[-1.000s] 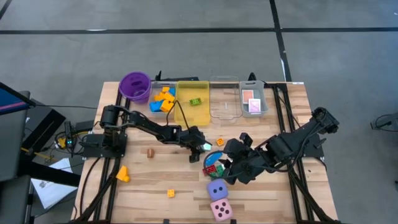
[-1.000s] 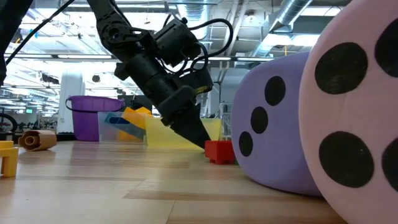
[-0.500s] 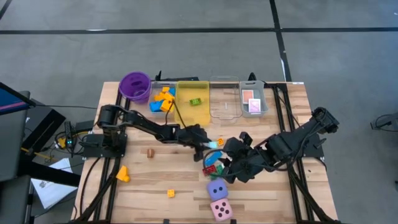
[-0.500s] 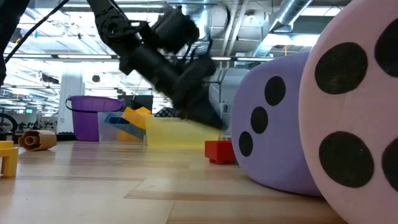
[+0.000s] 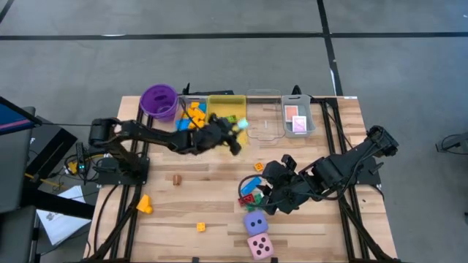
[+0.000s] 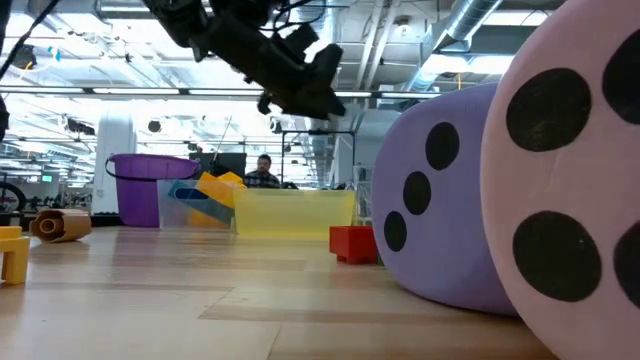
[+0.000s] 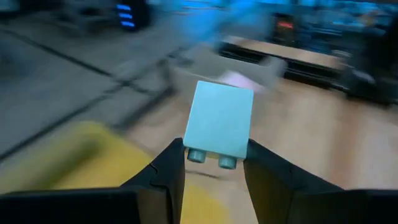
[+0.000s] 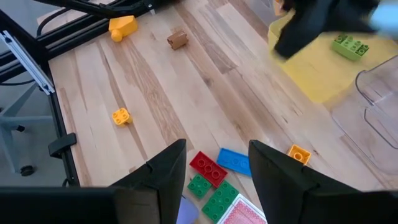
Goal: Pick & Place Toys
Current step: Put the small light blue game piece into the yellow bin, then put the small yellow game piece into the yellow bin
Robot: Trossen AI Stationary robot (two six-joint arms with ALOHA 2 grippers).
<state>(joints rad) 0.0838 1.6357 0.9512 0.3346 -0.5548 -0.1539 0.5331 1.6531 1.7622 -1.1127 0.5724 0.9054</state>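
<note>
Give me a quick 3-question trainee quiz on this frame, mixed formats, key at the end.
1. True or false: the left gripper carries a pale blue brick.
2. Multiple choice: What lies inside the yellow tray? A) a pink die B) a green brick C) playing cards
3. Short answer: Which two dice sit at the table's near edge, and which is closer to the right gripper?

Key
1. True; the brick sits between its fingers above the trays.
2. B, the green brick.
3. The purple die and the pink die; the purple one is closer.
</note>
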